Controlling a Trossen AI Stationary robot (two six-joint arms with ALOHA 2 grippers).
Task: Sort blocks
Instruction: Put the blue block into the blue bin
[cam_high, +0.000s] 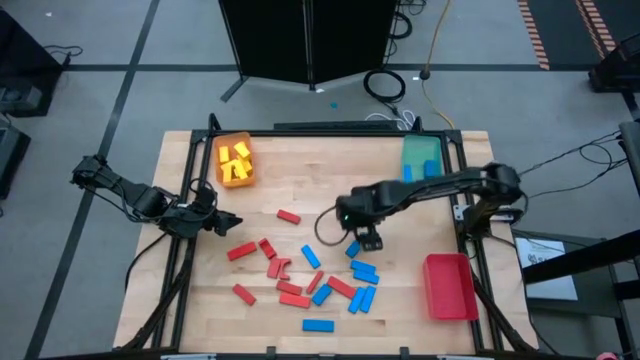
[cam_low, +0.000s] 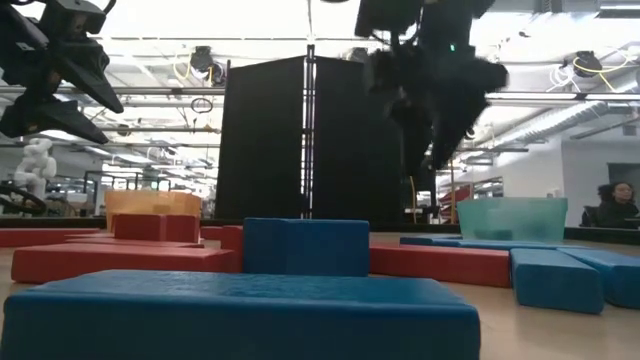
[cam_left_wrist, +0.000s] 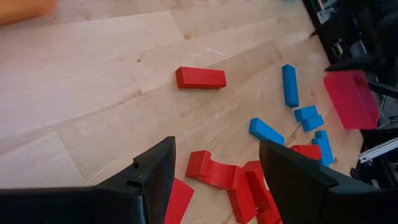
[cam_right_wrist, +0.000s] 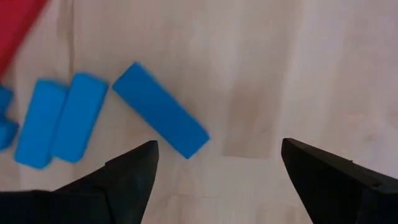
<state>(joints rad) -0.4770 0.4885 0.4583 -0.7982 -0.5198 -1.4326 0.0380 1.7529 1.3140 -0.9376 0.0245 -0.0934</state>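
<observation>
Showing no readable writing: blocks (cam_high: 300, 270), wooden table (cam_high: 330, 180).

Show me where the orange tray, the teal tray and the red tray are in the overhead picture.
orange tray (cam_high: 222, 178): high view, on its lower left rim, beside the yellow blocks (cam_high: 236, 161).
teal tray (cam_high: 421, 146): high view, on its bare upper floor.
red tray (cam_high: 448, 287): high view, on the middle of its floor.

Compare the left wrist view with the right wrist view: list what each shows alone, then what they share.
Only the left wrist view shows red blocks, such as a lone red block, plus the red tray. Only the right wrist view shows a close, slanted blue block beside two side-by-side blue ones, with no gripped block. Both show wooden table, blue blocks and open empty fingers.
</observation>
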